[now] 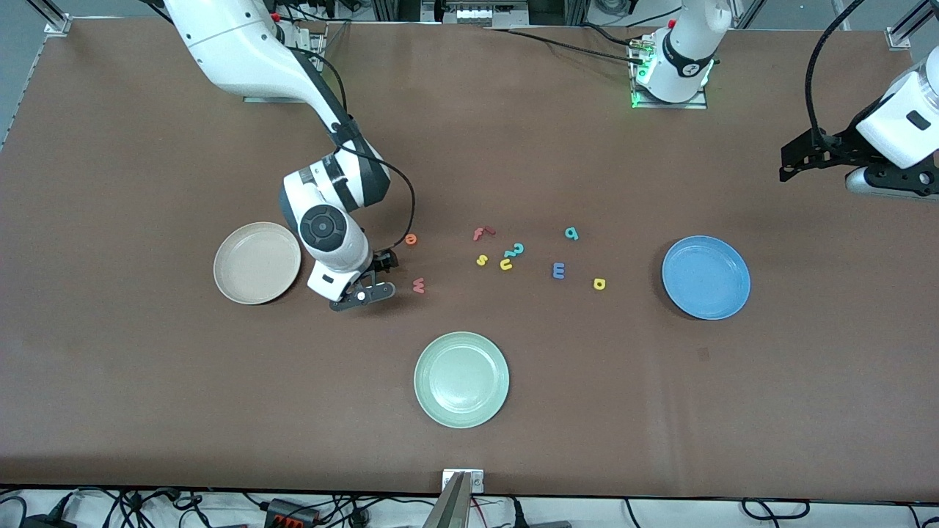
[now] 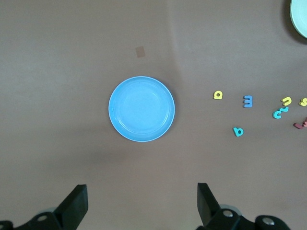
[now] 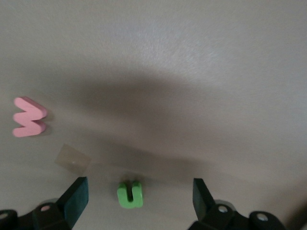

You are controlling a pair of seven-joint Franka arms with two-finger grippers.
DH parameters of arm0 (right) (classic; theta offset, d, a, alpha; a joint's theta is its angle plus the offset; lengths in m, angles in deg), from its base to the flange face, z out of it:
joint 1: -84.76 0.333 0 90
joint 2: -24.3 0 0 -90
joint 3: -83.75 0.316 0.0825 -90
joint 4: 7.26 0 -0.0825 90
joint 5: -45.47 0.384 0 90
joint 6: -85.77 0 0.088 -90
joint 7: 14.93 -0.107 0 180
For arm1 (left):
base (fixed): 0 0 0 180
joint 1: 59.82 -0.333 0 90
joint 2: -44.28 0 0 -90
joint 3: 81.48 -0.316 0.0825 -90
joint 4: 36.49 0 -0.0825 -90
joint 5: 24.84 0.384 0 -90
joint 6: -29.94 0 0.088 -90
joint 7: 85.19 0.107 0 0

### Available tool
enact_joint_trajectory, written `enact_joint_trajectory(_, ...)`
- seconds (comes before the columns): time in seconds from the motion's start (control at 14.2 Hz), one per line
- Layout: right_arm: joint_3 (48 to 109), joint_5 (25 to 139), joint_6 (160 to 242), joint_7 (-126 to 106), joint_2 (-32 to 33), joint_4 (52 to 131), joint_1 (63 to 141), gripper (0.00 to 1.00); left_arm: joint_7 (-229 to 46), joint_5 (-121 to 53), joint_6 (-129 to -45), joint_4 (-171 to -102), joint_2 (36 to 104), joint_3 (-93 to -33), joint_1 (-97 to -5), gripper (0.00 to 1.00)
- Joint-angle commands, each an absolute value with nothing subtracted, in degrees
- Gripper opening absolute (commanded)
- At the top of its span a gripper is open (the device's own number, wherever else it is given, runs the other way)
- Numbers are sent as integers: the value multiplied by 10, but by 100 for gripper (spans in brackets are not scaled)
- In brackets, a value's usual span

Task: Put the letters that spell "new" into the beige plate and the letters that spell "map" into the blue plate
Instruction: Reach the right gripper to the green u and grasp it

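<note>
My right gripper (image 1: 364, 287) is down at the table beside the beige plate (image 1: 257, 262), open, with the green n (image 3: 130, 194) lying loose between its fingers (image 3: 76, 196). The n is hidden under the hand in the front view. The salmon w (image 1: 419, 285) and orange e (image 1: 411, 239) lie close by. The teal p (image 1: 571, 233), blue m (image 1: 558, 270) and yellow a (image 1: 599, 284) lie nearer the blue plate (image 1: 706, 277). My left gripper (image 1: 792, 167) waits, open and holding nothing, raised over the left arm's end of the table, and its wrist view looks down on the blue plate (image 2: 141, 109).
A pale green plate (image 1: 461, 379) sits nearest the front camera. A red f (image 1: 482, 234), yellow s (image 1: 481, 259), teal 2-shaped piece (image 1: 517, 250) and yellow u (image 1: 506, 264) lie mid-table. A small piece of tape (image 3: 73, 159) lies by the right gripper.
</note>
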State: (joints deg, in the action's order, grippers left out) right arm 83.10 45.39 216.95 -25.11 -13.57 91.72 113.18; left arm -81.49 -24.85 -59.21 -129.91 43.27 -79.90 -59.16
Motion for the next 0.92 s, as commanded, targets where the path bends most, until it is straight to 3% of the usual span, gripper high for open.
enact_joint_trajectory(0.0,828,464,2172,-261,-143,916,1140,86,-820,-255,-579,-1283,437,-789,-589,100)
enact_joint_trajectory(0.14,828,465,2172,-261,-144,917,1142,74,-823,-255,-561,-1284,437,-786,-590,100)
enact_joint_trajectory(0.28,828,465,2169,-282,-144,918,1142,69,-823,-255,-525,-1286,456,-762,-582,100)
enact_joint_trajectory(0.85,832,465,2158,-289,-138,937,1144,67,-894,-256,-590,-1297,569,-707,-578,100)
